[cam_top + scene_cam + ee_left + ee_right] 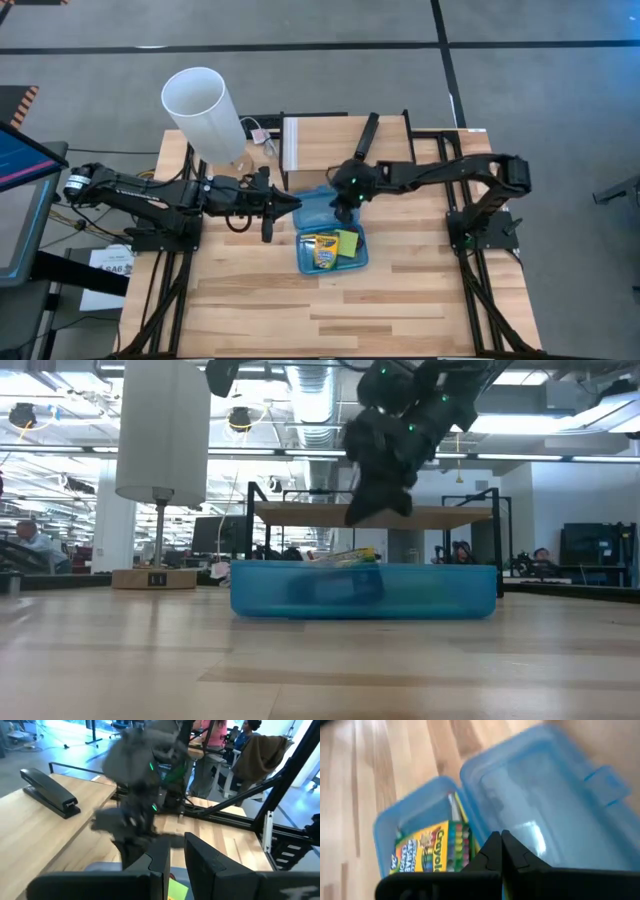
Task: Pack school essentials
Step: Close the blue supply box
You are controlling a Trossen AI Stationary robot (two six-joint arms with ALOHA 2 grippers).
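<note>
A clear blue box (335,250) sits mid-table with its lid (545,805) folded open flat on the far side. Inside lie a yellow-green crayon box (432,852) and a green sticky-note pad (349,243), with thin pencils (455,810) beside the crayons. My right gripper (501,847) is shut and hangs slanting down above the lid, clear of the box in the low view (378,510). My left gripper (176,865) hovers high beside the box's left edge (292,205). It points almost level, its fingers only a narrow gap apart with nothing between them.
A tall white cylinder (205,110) stands on a small base at the far left. A slim black bar (366,133) lies on the pale board (330,142) behind the box. Bare wood lies on the near side of the box. People show in the room beyond.
</note>
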